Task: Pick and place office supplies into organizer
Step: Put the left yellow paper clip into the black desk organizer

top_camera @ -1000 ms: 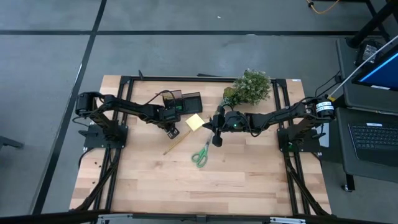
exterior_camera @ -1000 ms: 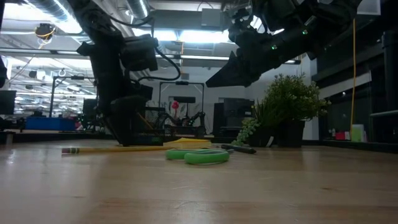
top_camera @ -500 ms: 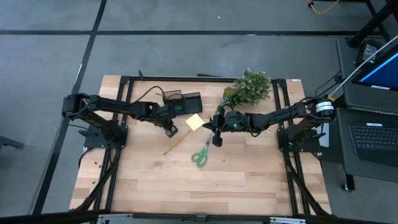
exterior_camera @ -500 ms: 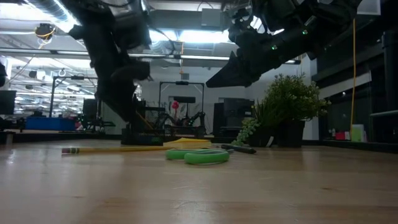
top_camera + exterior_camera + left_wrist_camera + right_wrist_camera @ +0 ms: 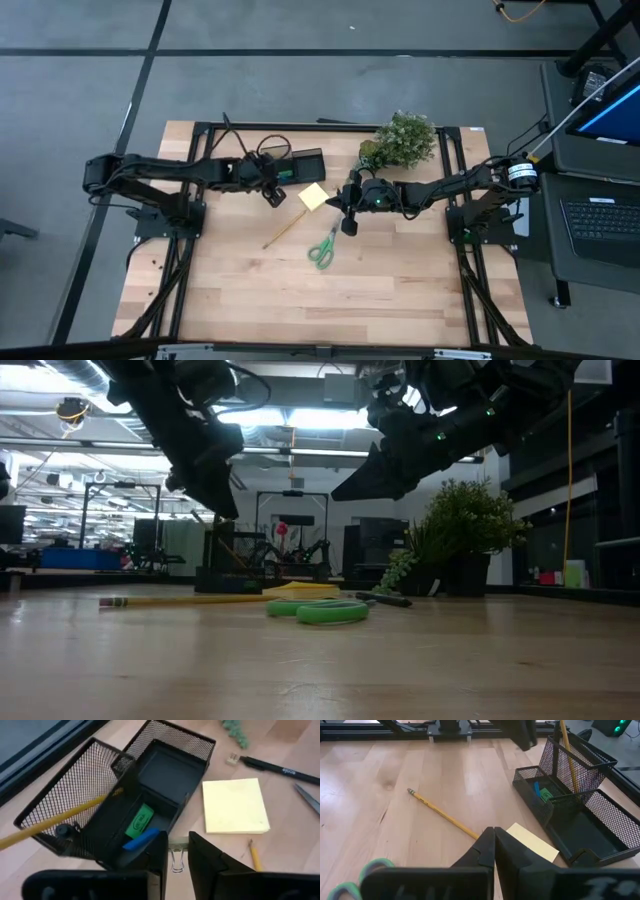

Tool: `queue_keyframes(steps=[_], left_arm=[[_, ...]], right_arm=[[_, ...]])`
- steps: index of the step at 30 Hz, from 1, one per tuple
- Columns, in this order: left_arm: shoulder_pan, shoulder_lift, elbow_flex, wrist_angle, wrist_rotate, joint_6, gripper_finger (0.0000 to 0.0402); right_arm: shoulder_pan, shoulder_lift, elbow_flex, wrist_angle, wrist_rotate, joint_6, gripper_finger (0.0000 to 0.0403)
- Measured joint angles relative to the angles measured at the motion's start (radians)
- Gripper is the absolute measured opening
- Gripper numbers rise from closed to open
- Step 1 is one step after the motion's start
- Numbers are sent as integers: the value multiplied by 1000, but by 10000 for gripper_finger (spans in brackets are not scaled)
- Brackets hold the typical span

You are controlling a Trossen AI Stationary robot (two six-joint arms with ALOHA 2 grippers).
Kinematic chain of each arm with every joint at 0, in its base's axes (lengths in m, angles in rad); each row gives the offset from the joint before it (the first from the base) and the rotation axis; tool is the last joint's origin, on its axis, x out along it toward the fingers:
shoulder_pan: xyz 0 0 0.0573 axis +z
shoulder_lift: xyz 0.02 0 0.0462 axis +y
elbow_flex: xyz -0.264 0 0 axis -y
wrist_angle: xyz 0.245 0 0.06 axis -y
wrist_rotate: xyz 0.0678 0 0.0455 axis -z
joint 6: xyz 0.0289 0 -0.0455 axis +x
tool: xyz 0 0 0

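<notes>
The black mesh organizer (image 5: 165, 775) stands at the table's far middle, left of the plant. It holds a pencil (image 5: 55, 822) upright in its tall cup, and a green piece (image 5: 138, 821) and a blue piece (image 5: 141, 840) in a small compartment. My left gripper (image 5: 176, 840) hangs raised just in front of the organizer (image 5: 295, 163), shut on a small wire-handled clip. The yellow sticky-note pad (image 5: 313, 196), black pen (image 5: 272, 766), second pencil (image 5: 283, 230) and green-handled scissors (image 5: 322, 247) lie flat on the wood. My right gripper (image 5: 348, 225) hovers shut and empty beside the pad. My left gripper pinches the small clip (image 5: 176, 844) between its two fingertips, coming slanting down from the table's left. The clip's silver wire handles (image 5: 176, 864) stick out between the fingers toward the wrist. Its body shows between the fingertips. It is lifted clear of the table.
A bushy green plant (image 5: 400, 140) stands at the far right of the organizer, close behind my right arm. The black table frame (image 5: 200, 130) runs along the far edge and both sides. Bare wood lies toward the near edge (image 5: 320, 310).
My left gripper has risen and moved a little toward the far side, from near the pencil on the table up to the organizer's front, tipping closer to level, its grip unchanged.
</notes>
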Motion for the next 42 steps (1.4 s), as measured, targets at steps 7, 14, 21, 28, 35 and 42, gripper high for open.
queue_keyframes(steps=[7, 14, 21, 28, 35, 42], left_arm=[[44, 28, 0, 5, -4, 36, 49], [85, 74, 0, 5, -3, 97, 50], [96, 157, 0, 6, -8, 116, 50], [95, 226, 0, 21, -13, 130, 50], [95, 255, 0, 21, -55, 139, 50], [95, 255, 1, 21, -17, 143, 54]], right_arm=[[0, 0, 0, 0, 0, 0, 12], [0, 0, 0, 0, 0, 0, 12], [0, 0, 0, -2, 0, 0, 12], [0, 0, 0, -5, 0, 0, 12], [0, 0, 0, -6, 0, 0, 12], [0, 0, 0, -6, 0, -1, 12]])
